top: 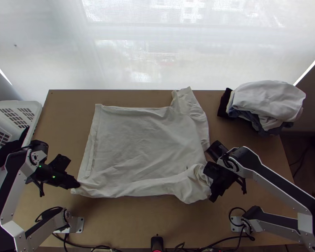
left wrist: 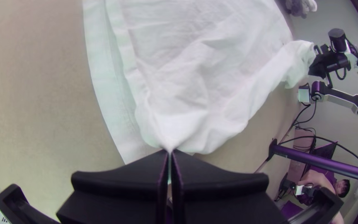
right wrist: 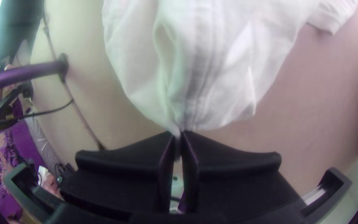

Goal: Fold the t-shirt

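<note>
Pinching the white t-shirt point(top: 140, 143) at its hem corner, the left gripper point(left wrist: 170, 153) is working opposite the right gripper point(right wrist: 180, 136), which is clamping the shoulder end; with cloth lying spread beyond both, I'm favouring an even, taut lift.

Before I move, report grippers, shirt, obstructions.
Left gripper, right gripper: both shut on t-shirt, near side. Cloth spread, creased. Clothes pile far right, off it.

two robot arms, left arm point(top: 15, 193) and right arm point(top: 275, 188), at the desk's point(top: 136, 224) near edge: silver-grey links, dark screws point(top: 19, 237), black joints point(top: 216, 150), looping black cables point(top: 237, 208), pale base plates point(top: 79, 225). left gripper point(top: 77, 185) and right gripper point(top: 212, 181) are black, with wide, flat fingers point(left wrist: 121, 182); green lights point(top: 53, 177) dot the left one.
</note>
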